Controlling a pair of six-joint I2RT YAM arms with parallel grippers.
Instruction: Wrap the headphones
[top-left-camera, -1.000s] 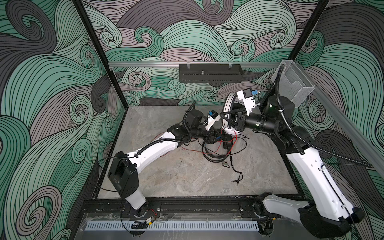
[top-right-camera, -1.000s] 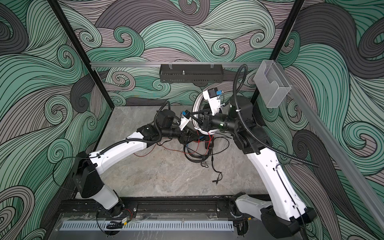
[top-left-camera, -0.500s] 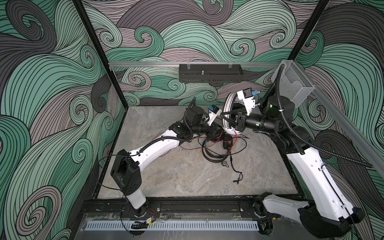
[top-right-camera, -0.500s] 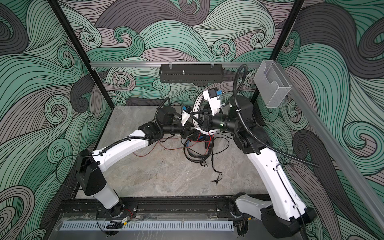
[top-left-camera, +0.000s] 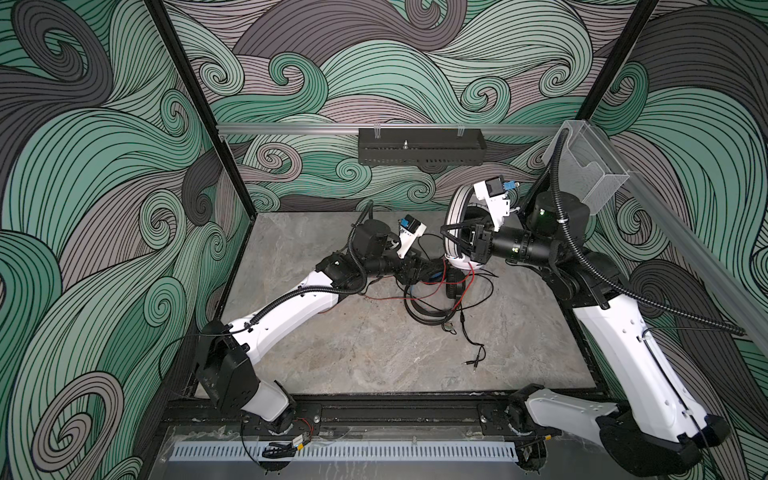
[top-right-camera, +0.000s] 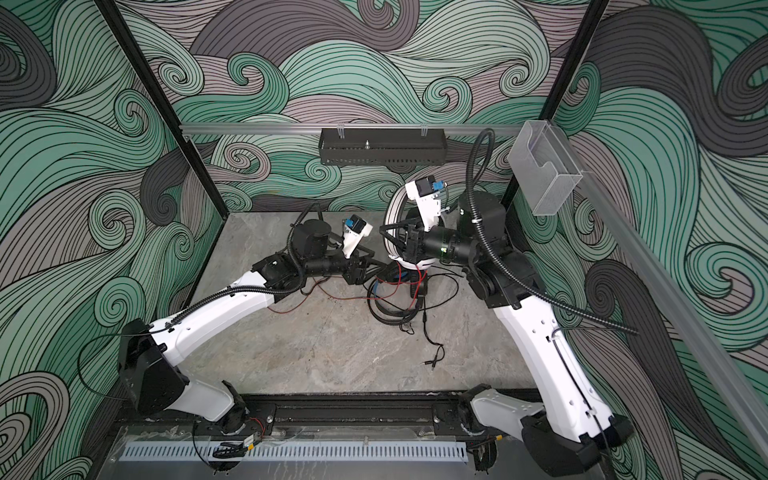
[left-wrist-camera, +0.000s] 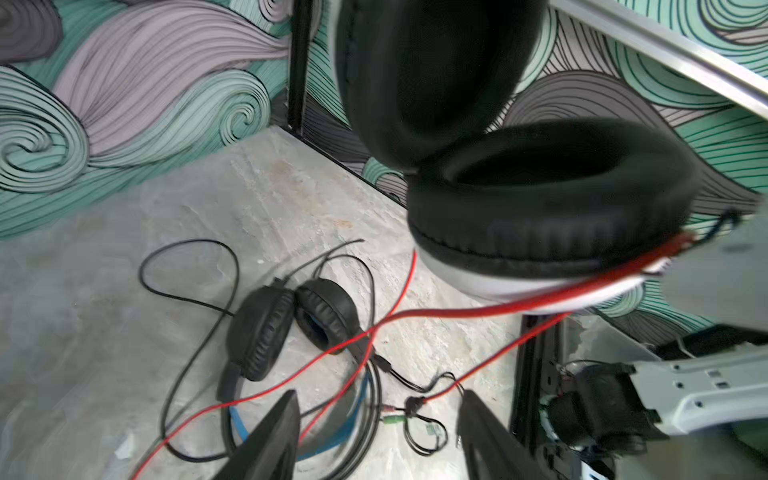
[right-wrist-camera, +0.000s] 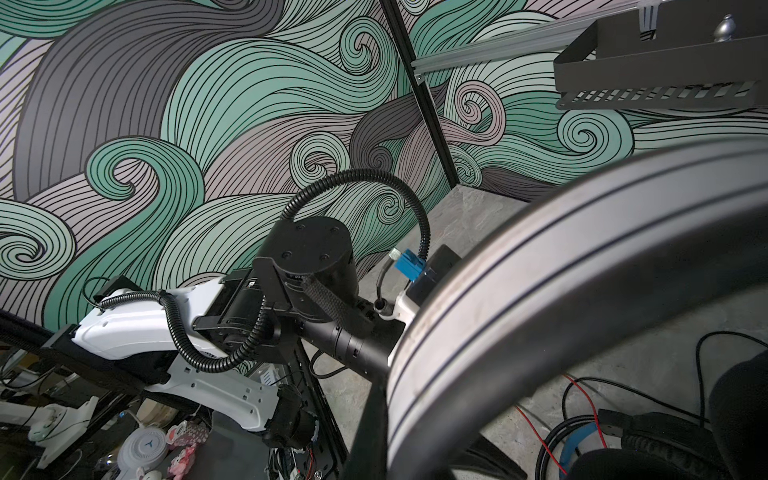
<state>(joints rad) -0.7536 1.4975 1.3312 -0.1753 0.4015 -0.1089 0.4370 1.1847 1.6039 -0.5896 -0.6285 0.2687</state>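
At the near side of the grey marbled desk (top-left-camera: 374, 353), the thin black cord with its jack plugs (top-left-camera: 473, 360) is trailing loose. Just beyond it, the black over-ear headset with blue accents (left-wrist-camera: 266, 328) is lying flat on the desk, its band looped beside it. The thin red cord (left-wrist-camera: 457, 311) is draping across that headset and running on under the left arm.

The left end effector (left-wrist-camera: 378, 399) is hovering high over this tangle, fingers spread and clamping nothing. In the left wrist view the red cord is crossing slantwise ahead of the gap and rising toward the ear cup above.

That cup belongs to the white over-ear headset with black ear pads (top-left-camera: 455, 208), which is hanging clear of the desk farther back, turned on its side. The right end effector (top-left-camera: 451, 241) is pinching its band, jaws pressed together on it.

The left arm is lying nearer the slack red cord, so I judge that catching and winding it is falling to that arm.
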